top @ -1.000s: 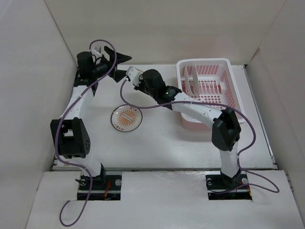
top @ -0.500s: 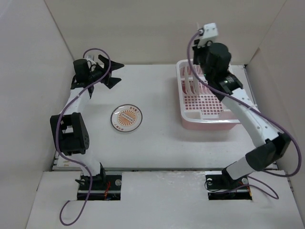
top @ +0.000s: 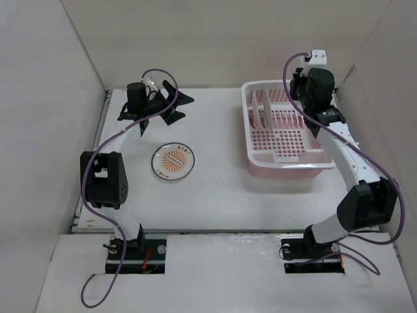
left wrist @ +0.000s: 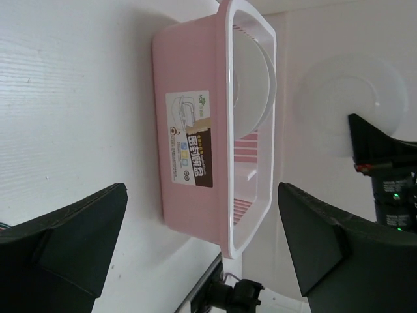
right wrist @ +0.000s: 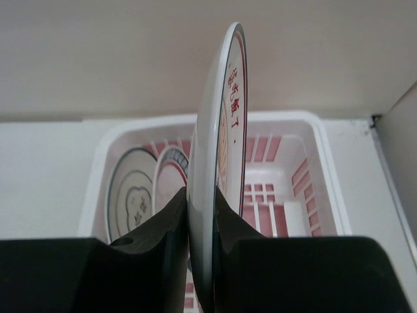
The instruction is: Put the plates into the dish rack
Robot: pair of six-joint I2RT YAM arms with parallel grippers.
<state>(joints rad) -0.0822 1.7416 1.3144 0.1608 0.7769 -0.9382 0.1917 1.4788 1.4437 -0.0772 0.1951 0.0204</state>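
While the right claw [right wrist: 201, 215] is clenched on the lower edge of a small round white plate with red markings [right wrist: 218, 156], holding it upright and edge-on, I'd say the risk sits in that narrow bite. The plate towers above the fingers [right wrist: 171, 225], so it could pivot or slip as it goes down. Beneath it is the pink plastic dish rack with its pale rim [right wrist: 324, 153], where a white plate with thin dark rings [right wrist: 130, 195] and a second white plate [right wrist: 171, 173] stand in slots just left of the held one. If the plate comes down off line, it could land on a divider or knock those two over. Well apart from the rack, the left claw [top: 181, 109] hangs spread and empty near the orange-sunburst white plate [top: 173, 161], which lies flat on the white worktop [top: 215, 195].
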